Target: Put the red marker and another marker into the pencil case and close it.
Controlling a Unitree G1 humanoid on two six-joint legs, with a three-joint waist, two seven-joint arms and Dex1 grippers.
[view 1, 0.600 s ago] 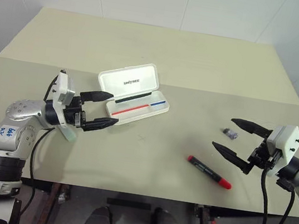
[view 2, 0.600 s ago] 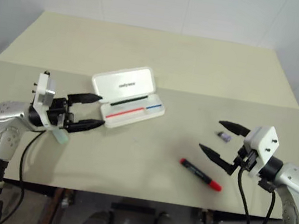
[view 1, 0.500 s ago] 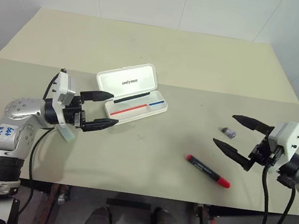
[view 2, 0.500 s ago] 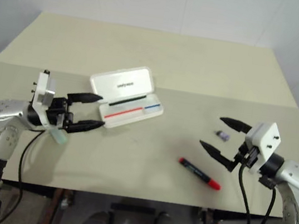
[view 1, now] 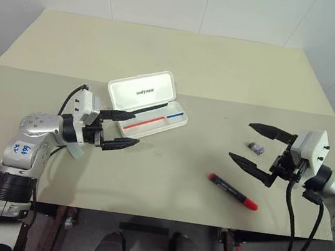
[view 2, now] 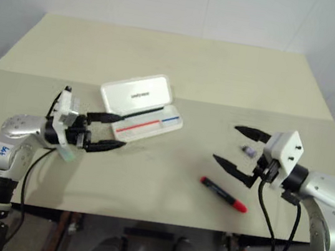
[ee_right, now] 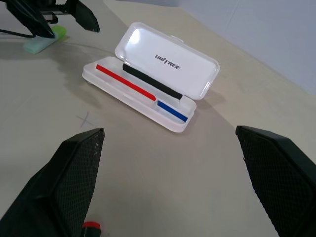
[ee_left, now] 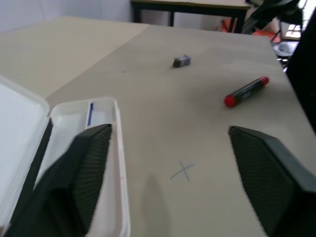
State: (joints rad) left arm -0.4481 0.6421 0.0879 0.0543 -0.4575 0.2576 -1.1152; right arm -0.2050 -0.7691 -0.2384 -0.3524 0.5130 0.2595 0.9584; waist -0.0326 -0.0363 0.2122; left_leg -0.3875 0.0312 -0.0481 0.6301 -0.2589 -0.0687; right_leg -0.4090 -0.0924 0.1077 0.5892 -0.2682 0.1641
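The desk (view 1: 184, 58) is bare across its far half and through the middle, between the pencil case (view 1: 147, 103) and the red marker (view 1: 234, 191), so a gripper could pass there freely. The case lies open with its raised lid on the far side, leaving the tray reachable from the near side. The left gripper (view 1: 124, 130), jaws apart, hovers at the case's left near corner. Near the right gripper (view 1: 257, 150) lies a small grey nub (view 1: 255, 147).

We see a glossy white hard-plastic pencil case (ee_right: 163, 64) on a smooth, matt beige table (view 1: 196, 60), a plastic red marker (view 1: 234, 192) with satin barrel, and textured matt-black fingers (ee_right: 74, 173).
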